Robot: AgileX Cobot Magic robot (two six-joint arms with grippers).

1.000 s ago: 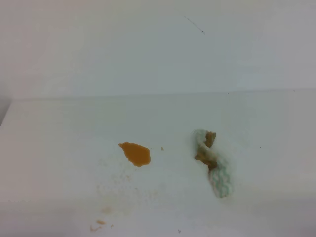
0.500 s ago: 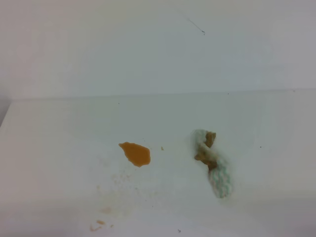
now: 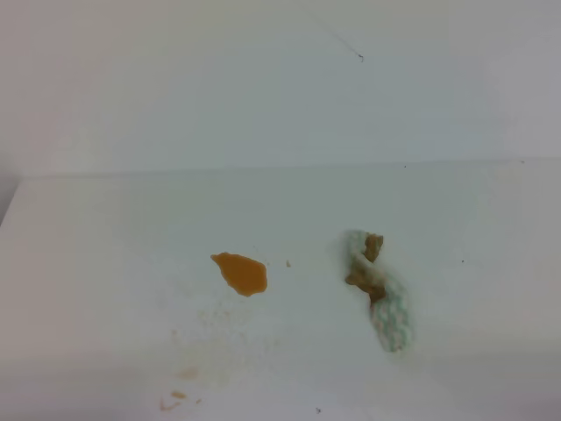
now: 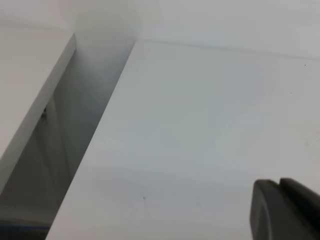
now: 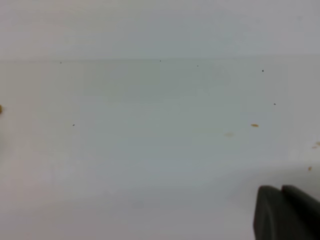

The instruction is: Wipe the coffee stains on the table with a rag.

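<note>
An orange-brown coffee stain [image 3: 239, 273] lies left of centre on the white table [image 3: 105, 263], with faint tan specks and smears [image 3: 178, 395] toward the near edge. To its right the rag [image 3: 379, 288] sits crumpled, white with pale green checks and brown patches at its far end. Neither gripper shows in the high view. In the left wrist view, the left gripper [image 4: 279, 182] is a black tip at the bottom right, its fingers pressed together over bare table. The right gripper [image 5: 280, 188] looks the same in its own view, shut and holding nothing.
A plain white wall [image 3: 219, 79] rises behind the table. The left wrist view shows the table's left edge [image 4: 95, 145], a dark gap beside it, and another white surface [image 4: 30, 100] beyond. Small tan specks [image 5: 254, 125] dot the table in the right wrist view.
</note>
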